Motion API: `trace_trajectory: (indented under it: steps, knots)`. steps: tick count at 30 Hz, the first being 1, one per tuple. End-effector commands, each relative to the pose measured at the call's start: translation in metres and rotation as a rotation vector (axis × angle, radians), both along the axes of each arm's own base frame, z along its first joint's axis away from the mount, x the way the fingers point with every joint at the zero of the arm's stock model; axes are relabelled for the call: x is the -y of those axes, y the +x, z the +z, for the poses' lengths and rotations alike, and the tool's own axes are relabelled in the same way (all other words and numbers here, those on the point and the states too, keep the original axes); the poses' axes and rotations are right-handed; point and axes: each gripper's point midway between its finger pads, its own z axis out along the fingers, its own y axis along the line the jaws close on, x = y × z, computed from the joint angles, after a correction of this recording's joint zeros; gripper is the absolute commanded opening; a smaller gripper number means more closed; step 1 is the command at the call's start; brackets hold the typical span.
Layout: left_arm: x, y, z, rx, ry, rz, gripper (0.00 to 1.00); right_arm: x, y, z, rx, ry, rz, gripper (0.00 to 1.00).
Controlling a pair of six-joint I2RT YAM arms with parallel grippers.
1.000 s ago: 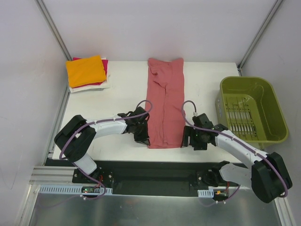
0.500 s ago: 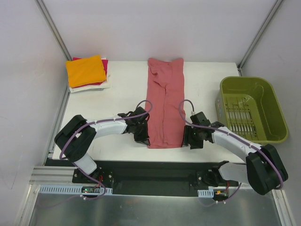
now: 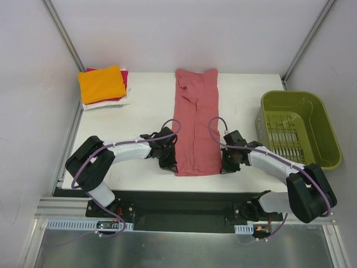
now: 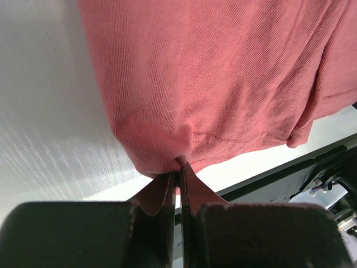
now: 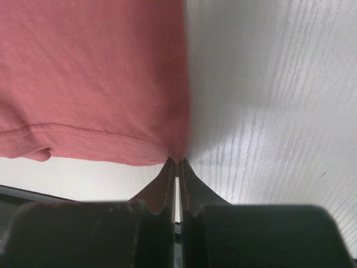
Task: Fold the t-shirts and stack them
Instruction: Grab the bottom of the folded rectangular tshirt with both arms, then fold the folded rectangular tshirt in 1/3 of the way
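A salmon-red t-shirt (image 3: 196,120) lies folded into a long strip down the middle of the white table (image 3: 240,95). My left gripper (image 3: 170,166) is shut on its near left hem corner; in the left wrist view (image 4: 179,162) cloth bunches between the fingertips. At the near right hem corner my right gripper (image 3: 222,168) is pinched shut on the t-shirt (image 5: 95,78), the tips (image 5: 177,162) meeting at the cloth's edge. A stack of folded t-shirts, orange (image 3: 101,84) on top of magenta and white, sits at the far left corner.
An olive-green plastic basket (image 3: 298,131) stands at the table's right edge, close to my right arm. Metal frame posts rise at the back corners. The table's near edge and the black base rail lie just on the near side of both grippers.
My right gripper slid left to the shirt's near right corner and closed on it. The left gripper stayed shut on the left corner.
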Motion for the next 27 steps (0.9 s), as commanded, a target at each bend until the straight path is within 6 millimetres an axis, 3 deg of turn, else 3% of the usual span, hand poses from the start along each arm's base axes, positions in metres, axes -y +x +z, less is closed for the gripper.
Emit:
trace_trajectory:
  steps: [1,9,14,19,25,27]
  knots:
    - [-0.005,-0.008,0.003,0.006,0.005,-0.018,0.00,-0.010,-0.009,0.009,0.061,0.051,0.088,0.00]
    - [-0.019,-0.046,0.022,0.014,-0.063,-0.053,0.00,-0.023,-0.082,0.016,-0.004,0.108,0.178,0.01]
    - [-0.023,-0.060,0.051,0.069,-0.159,-0.081,0.00,-0.028,-0.100,0.035,0.016,0.171,0.174,0.01]
    - [-0.013,-0.046,0.083,0.179,-0.215,-0.118,0.00,-0.043,-0.095,0.061,0.075,0.249,0.233,0.01]
    - [0.007,-0.006,0.108,0.295,-0.202,-0.134,0.00,-0.040,-0.047,0.099,0.251,0.159,0.233,0.01]
    - [0.010,0.010,0.108,0.288,-0.195,-0.118,0.00,-0.039,-0.029,0.112,0.296,0.151,0.207,0.01]
